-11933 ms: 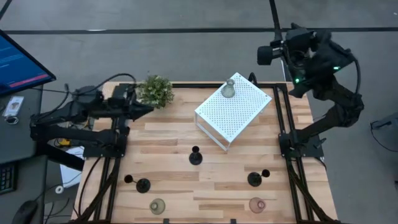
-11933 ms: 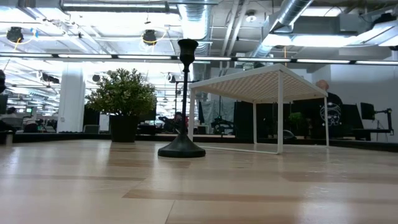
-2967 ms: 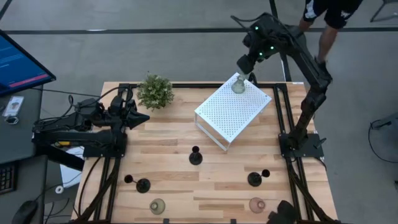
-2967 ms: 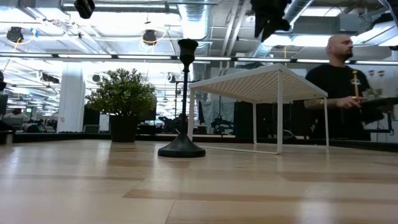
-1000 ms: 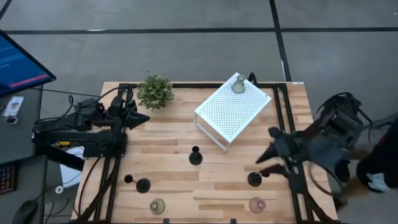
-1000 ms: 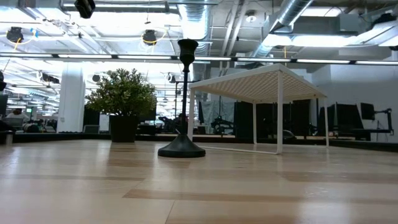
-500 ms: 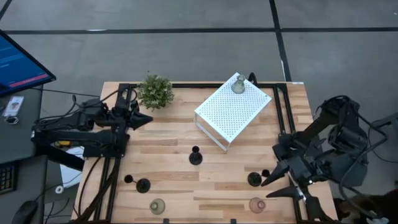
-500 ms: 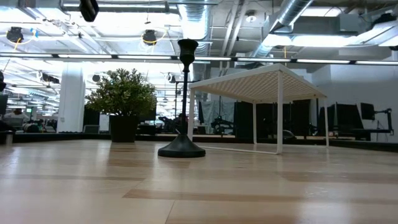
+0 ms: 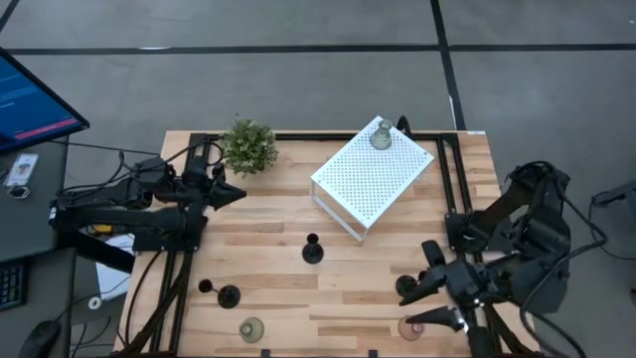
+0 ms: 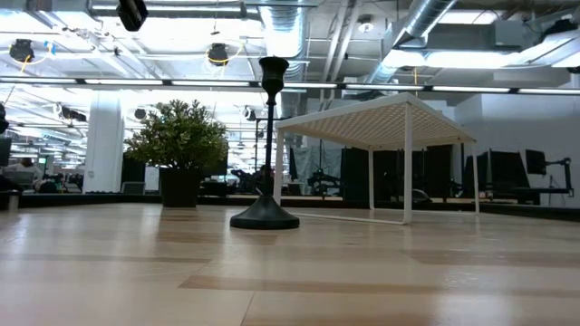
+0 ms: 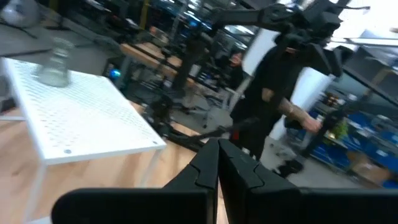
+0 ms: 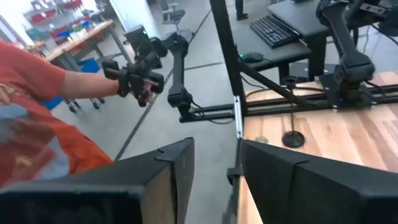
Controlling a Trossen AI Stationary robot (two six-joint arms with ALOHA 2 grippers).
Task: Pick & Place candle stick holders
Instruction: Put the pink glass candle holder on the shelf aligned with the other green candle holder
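Note:
A greenish glass holder (image 9: 381, 136) stands on the white perforated box (image 9: 373, 179); both show in the left wrist view (image 11: 56, 62). Black holders stand on their round bases at the table's middle (image 9: 312, 250), near left (image 9: 228, 295) and near right (image 9: 405, 287). Another greenish glass holder (image 9: 251, 329) and a pink one (image 9: 410, 326) stand at the near edge. My right gripper (image 9: 407, 306) is open, above the gap between the near-right black holder and the pink one. My left gripper (image 9: 241, 193) is shut and empty at the table's left.
A green potted plant (image 9: 248, 146) stands at the far left. The middle black holder (image 10: 267, 145) shows in front of the box (image 10: 381, 118) in the low view. A person's hand (image 12: 140, 78) and orange sleeve show beyond the table's near edge.
My right gripper has swung toward the table's near edge, from beyond the box's far end to over the near-right black holder and the pink one, staying open. My left gripper has sunk a little.

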